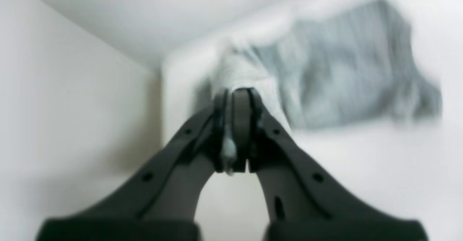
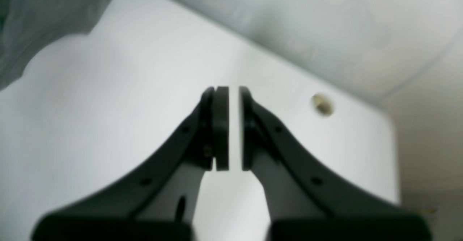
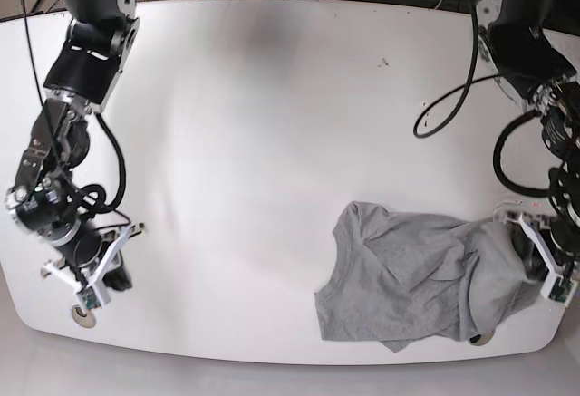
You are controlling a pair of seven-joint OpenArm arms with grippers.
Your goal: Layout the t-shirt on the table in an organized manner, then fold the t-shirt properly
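Observation:
The grey t-shirt point(image 3: 412, 274) lies crumpled in a heap on the white table point(image 3: 272, 142), near its front right edge. My left gripper point(image 3: 523, 260) sits at the heap's right end. In the left wrist view the left gripper point(image 1: 240, 96) is shut on a fold of pale fabric, and the rest of the t-shirt point(image 1: 343, 71) trails away blurred. My right gripper point(image 3: 116, 278) hovers high over the table's front left corner, far from the shirt. In the right wrist view the right gripper point(image 2: 233, 89) has its jaws almost together with nothing between them. A corner of the t-shirt point(image 2: 36, 16) shows at top left.
A round grommet hole point(image 3: 84, 316) lies just in front of the right gripper, also seen as the grommet hole point(image 2: 322, 104) near the table's rounded corner. A black cable point(image 3: 444, 115) loops over the table at right. The table's front edge runs close to both grippers.

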